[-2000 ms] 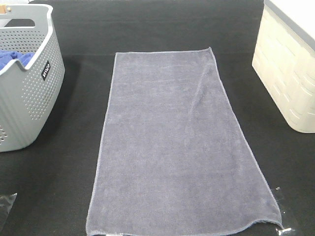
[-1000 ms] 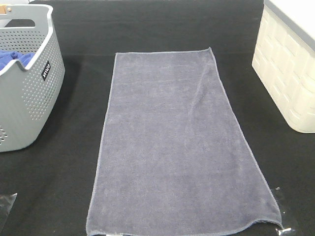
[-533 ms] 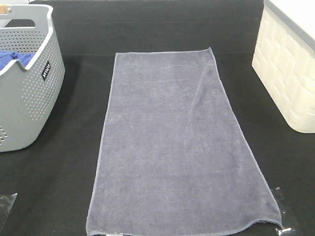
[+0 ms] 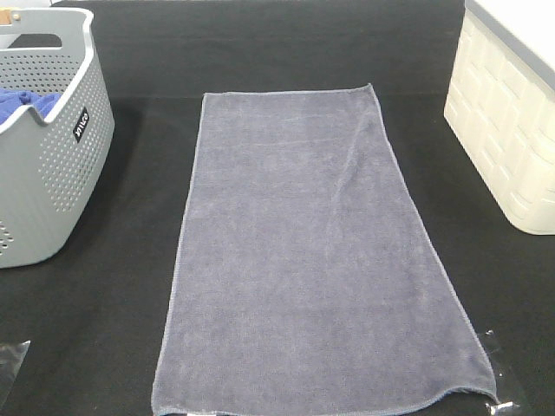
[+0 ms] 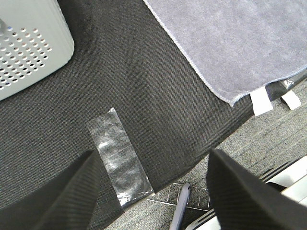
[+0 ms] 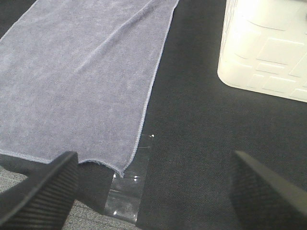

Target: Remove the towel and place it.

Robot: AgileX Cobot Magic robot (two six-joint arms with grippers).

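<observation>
The slate-grey towel (image 4: 312, 260) lies spread flat on the black table, long side running from the far middle to the near edge. It also shows in the left wrist view (image 5: 235, 43) and in the right wrist view (image 6: 81, 81). Neither gripper shows in the high view. My left gripper (image 5: 153, 191) is open and empty above the table's near left edge, clear of the towel's corner. My right gripper (image 6: 153, 187) is open and empty above the near right edge, beside the towel's other near corner.
A grey perforated basket (image 4: 52, 173) with a bright blue cloth (image 4: 26, 104) inside stands at the far left. A cream basket (image 4: 512, 130) stands at the far right. Clear tape strips (image 5: 117, 163) (image 6: 127, 191) stick to the table near the front corners.
</observation>
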